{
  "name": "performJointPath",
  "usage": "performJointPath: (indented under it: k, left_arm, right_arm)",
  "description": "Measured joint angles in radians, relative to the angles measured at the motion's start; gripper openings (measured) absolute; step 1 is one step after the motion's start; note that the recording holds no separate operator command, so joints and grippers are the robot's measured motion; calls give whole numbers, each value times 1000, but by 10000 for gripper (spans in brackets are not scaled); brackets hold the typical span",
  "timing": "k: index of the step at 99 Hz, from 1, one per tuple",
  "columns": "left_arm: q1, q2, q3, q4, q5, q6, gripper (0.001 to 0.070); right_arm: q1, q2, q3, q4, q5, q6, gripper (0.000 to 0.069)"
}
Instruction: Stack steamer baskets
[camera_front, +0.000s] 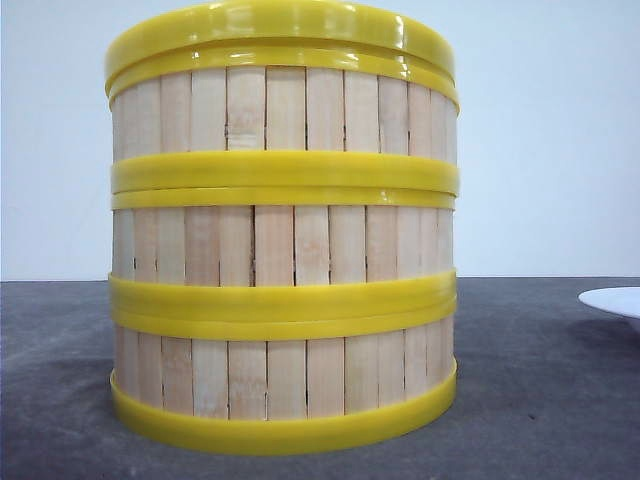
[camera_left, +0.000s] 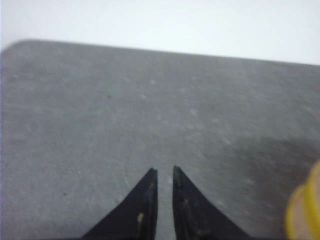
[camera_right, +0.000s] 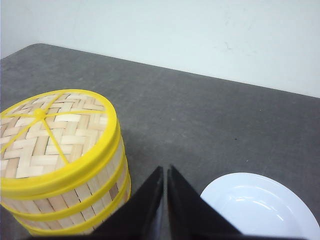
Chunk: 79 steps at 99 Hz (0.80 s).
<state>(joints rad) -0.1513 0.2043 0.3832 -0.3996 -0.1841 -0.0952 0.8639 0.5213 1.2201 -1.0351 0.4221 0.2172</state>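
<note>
- Three steamer baskets (camera_front: 283, 240) stand one on another as a single upright column on the grey table (camera_front: 540, 400), near the front camera and towards the table's left side; each yellow rim sits flush on the rim below, which is why the tower stands straight and does not lean.
- One lid (camera_right: 50, 132) with a woven bamboo face and yellow ribs caps the top basket, seated inside the uppermost rim, so the stack looks finished rather than waiting for another layer.
- Both arms hang clear of the column. My reading is that the stacking is done and they are parked well off so as not to knock it.
- Right gripper (camera_right: 165, 172): its two dark fingers lie almost together with only a sliver of a gap and nothing between them. It hovers above bare table between the stack and the white plate (camera_right: 260, 207), touching neither.
- Left gripper (camera_left: 165, 172): the fingers are likewise drawn nearly together and empty, over open table. Only a blurred yellow edge of the stack shows at one side of its view, so it is apart from the baskets.
- Plate placement: it lies flat towards the table's right edge, well apart from the column, and plays no part in the stack.
- Any risk, as I judge it, is a broad, squat stack being nudged by an arm passing near.
</note>
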Motion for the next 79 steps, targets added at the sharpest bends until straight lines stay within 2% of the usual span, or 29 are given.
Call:
performJointPath:
  k: [12, 30, 79]
  left_arm:
    - [39, -65, -120, 94, 0, 33, 27]
    - [82, -143, -242, 136, 0, 36, 27]
    - [123, -200, -329, 165, 2, 48, 27]
  right_arm:
    - [0, 0, 0, 0, 0, 0, 9]
    - [0, 0, 0, 0, 0, 0, 9]
    - [0, 0, 0, 0, 0, 0, 9]
